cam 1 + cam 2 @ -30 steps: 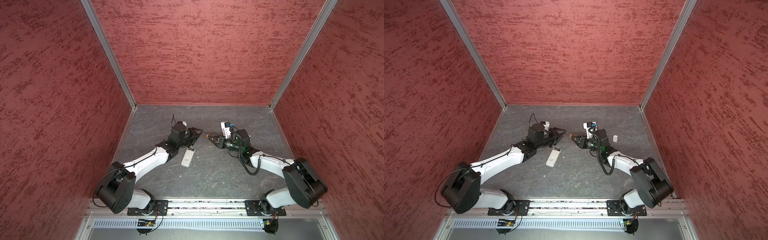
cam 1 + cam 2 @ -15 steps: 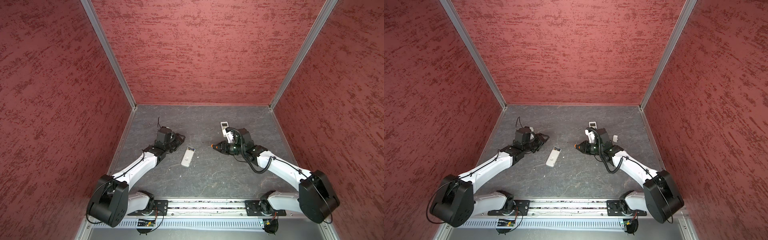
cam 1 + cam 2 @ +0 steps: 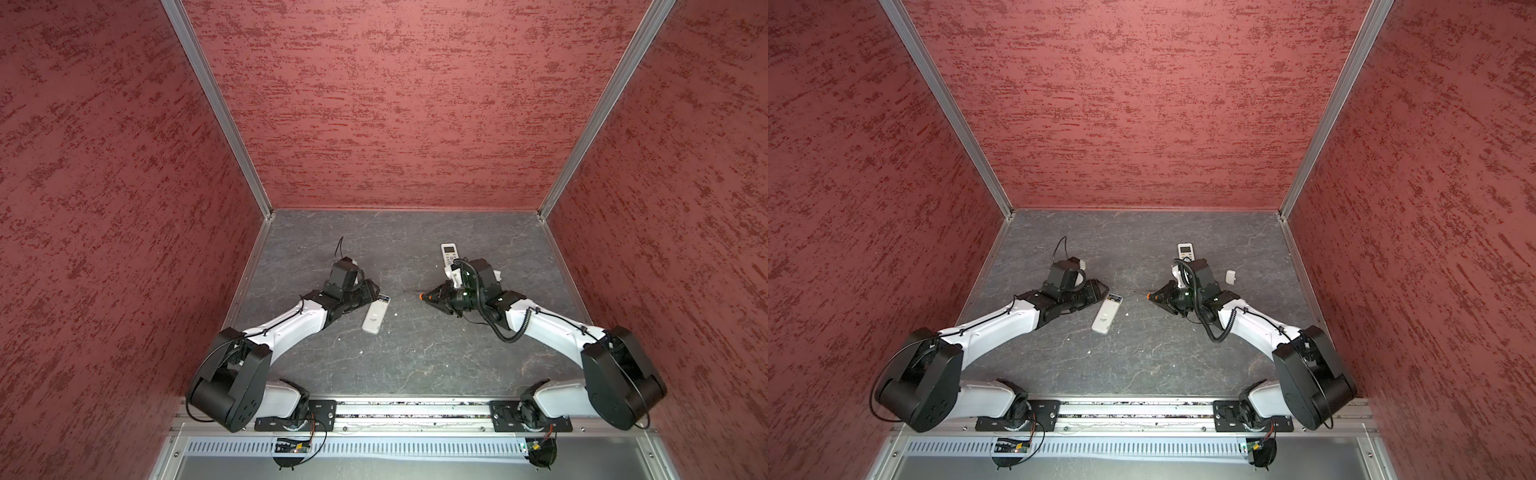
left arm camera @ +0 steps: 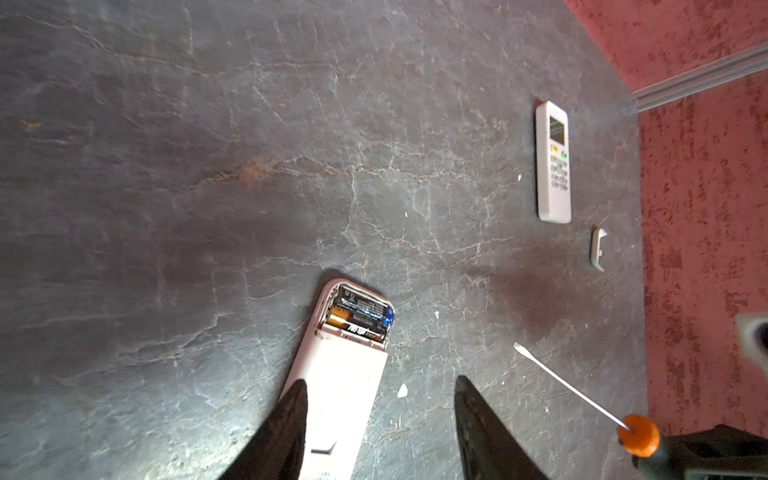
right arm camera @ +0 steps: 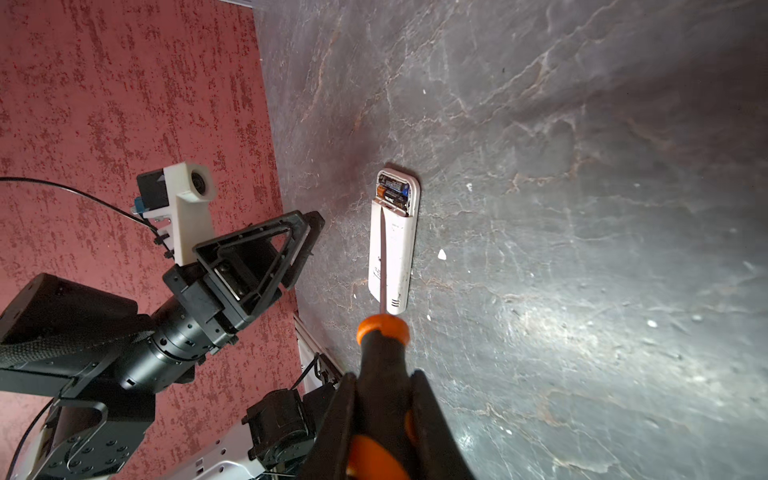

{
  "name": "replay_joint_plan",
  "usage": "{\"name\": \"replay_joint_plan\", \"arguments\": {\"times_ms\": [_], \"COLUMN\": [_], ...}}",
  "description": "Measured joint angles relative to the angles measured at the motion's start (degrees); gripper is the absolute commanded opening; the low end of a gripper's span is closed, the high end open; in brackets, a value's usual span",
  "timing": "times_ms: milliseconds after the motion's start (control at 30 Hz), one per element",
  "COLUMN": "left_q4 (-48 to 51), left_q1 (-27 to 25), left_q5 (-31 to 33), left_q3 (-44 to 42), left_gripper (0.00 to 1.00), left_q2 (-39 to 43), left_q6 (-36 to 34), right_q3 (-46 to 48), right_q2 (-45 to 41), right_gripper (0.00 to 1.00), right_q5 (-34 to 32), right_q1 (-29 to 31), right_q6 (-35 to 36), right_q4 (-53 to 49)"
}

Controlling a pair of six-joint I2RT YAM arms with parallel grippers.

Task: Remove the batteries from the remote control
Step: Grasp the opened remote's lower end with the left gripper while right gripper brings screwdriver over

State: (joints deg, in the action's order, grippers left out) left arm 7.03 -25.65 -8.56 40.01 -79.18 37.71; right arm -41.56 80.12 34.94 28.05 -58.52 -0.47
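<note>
Dark slate-like tabletop [image 3: 415, 353], matte and veined with pale cracks, sits boxed in by rough red textured walls [image 3: 395, 104] joined by aluminium corner strips. Left of centre in both top views lies the face-down remote [image 4: 345, 386], a slim white plastic bar with rounded ends; its compartment at the far end is uncovered. The batteries [image 4: 359, 318] lie inside it, side by side: small dark cylinders, one with a gold-brown end and one with a blue band. Their white print is too small to read, as is the faint lettering on the remote's back. The left gripper [image 4: 379, 384] hovers by the remote's far end with its black tapered jaws spread apart and nothing between them. In the left wrist view one finger overlaps the remote's edge and the other stands over bare table. A few white chips [image 4: 402, 390] dot the surface nearby. The right gripper [image 5: 383, 376] is clamped on the black, orange-collared handle of the screwdriver [image 5: 382, 345]. Its thin steel shaft points toward the face-down remote without reaching it in both top views. Farther back lies a second remote [image 4: 553, 162], face up. It has a small greenish display, a yellow and a green button, and rows of grey keys. A small white cover [image 4: 597, 249] rests just beside it.
</note>
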Motion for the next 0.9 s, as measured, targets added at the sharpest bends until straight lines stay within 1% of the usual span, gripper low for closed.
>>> {"name": "replay_joint_plan", "arguments": {"times_ms": [200,333,667,800,900], "left_q4": [-0.04,-0.02,-0.46,-0.35,1.14], "left_q1": [-1.14,-1.55,-3.45,-3.85,-4.66], "left_q5": [1.09,1.05,-0.52,-0.42,0.83], "left_q3": [0.0,0.0,0.0,0.0,0.13], "left_gripper": [0.63,0.65,0.65,0.65,0.66], "left_q2": [-2.73,-5.16,-7.13,-7.13,-7.13], "left_q6": [-3.87,-5.7,-7.87,-8.07,-8.81], "right_q3": [0.35,0.37,0.37,0.37,0.37], "right_q2": [1.22,2.43,6.82,7.65,8.09], "right_gripper": [0.0,0.0,0.0,0.0,0.0], "right_q5": [0.66,0.87,1.36,1.4,1.4], "right_q1": [0.31,0.7,2.23,2.56,2.64], "right_q6": [-2.16,-2.58,-3.72,-4.2,-4.31], "right_q4": [2.45,3.96,6.01,7.17,7.78]}}
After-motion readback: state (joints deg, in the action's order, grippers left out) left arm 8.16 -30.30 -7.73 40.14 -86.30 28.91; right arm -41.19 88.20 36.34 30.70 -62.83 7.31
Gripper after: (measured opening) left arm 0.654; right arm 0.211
